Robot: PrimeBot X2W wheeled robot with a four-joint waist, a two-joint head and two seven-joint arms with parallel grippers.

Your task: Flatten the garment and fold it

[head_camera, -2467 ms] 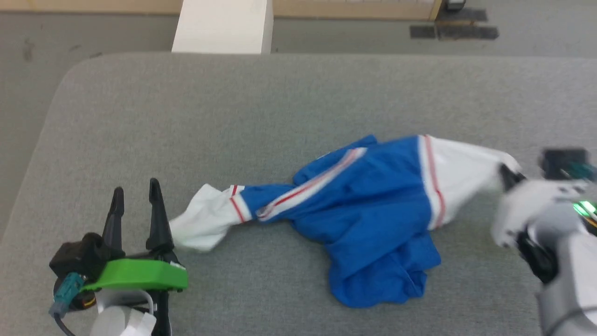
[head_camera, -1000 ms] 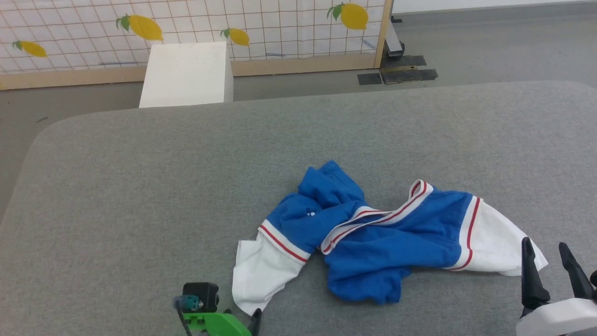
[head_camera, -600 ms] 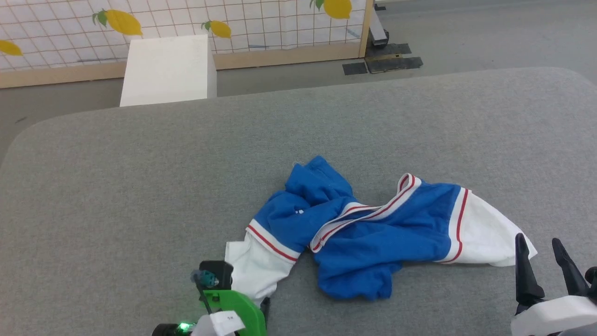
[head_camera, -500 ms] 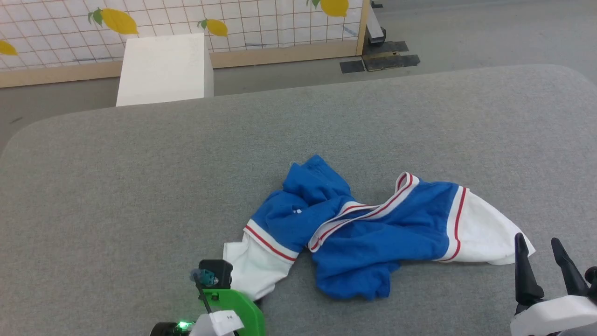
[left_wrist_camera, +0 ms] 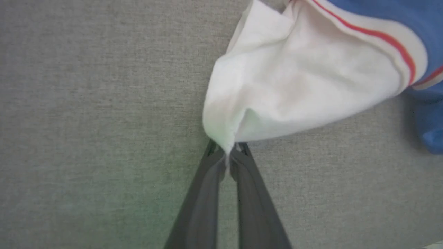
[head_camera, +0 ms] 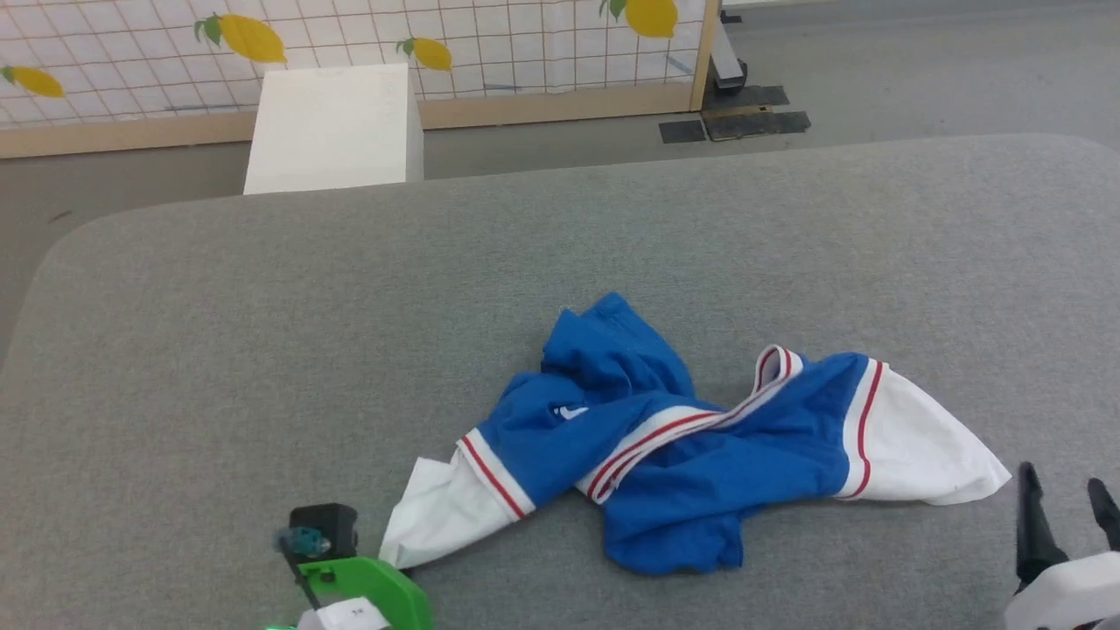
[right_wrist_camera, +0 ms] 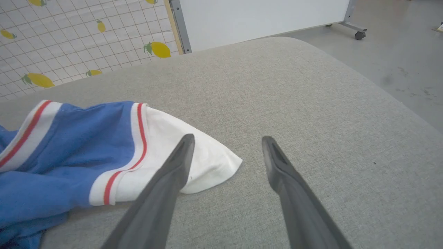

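The garment (head_camera: 691, 455) is lying crumpled across the near middle of the grey surface (head_camera: 262, 332), and the left pincer (left_wrist_camera: 227, 155) is pinching the tip of one white sleeve (left_wrist_camera: 294, 79) (fingers pressed tight together on the cloth). The right pincer (right_wrist_camera: 228, 139) is hovering with its fingers spread apart, just beside the other white sleeve (right_wrist_camera: 204, 162), gripping nothing.

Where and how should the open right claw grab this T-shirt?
Probably the outer corner of the white sleeve, coming in low from the garment's right end. It lies flat and tapers toward the right gripper, and the left gripper pinches the opposite sleeve, so pulling apart should spread it.
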